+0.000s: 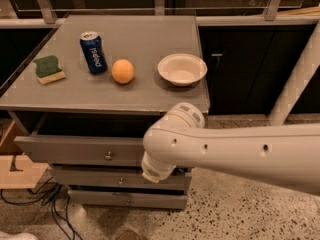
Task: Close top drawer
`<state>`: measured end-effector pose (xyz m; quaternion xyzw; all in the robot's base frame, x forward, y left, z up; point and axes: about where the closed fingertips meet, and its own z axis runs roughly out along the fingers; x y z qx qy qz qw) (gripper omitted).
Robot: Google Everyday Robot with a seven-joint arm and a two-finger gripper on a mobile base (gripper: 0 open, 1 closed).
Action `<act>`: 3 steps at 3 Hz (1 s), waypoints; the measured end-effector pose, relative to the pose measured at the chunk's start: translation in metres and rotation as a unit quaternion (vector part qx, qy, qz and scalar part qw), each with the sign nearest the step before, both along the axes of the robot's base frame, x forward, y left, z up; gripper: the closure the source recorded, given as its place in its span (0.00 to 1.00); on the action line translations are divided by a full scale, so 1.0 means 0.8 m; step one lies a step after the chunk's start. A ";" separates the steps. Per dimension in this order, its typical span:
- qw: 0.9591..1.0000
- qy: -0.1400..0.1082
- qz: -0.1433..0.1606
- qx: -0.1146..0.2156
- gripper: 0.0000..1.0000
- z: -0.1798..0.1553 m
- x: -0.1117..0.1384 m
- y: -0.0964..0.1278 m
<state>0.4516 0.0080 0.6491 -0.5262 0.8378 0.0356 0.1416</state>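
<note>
Most of my gripper (151,176) hides behind my arm (240,151) by the lower drawers (100,180), apart or together I cannot tell, while the grey top drawer (70,149) juts open beneath the tabletop (145,39).

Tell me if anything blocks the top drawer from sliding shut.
Nothing visible does. The top drawer stands pulled out; the hand is at the drawer fronts, right of its knob, and the arm hides that side.
</note>
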 end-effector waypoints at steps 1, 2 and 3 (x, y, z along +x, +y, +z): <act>0.999 -0.039 0.005 -0.012 1.00 0.018 0.048 0.036; 0.998 -0.057 0.008 -0.016 1.00 0.025 0.073 0.056; 0.998 -0.054 0.015 -0.025 0.87 0.025 0.085 0.069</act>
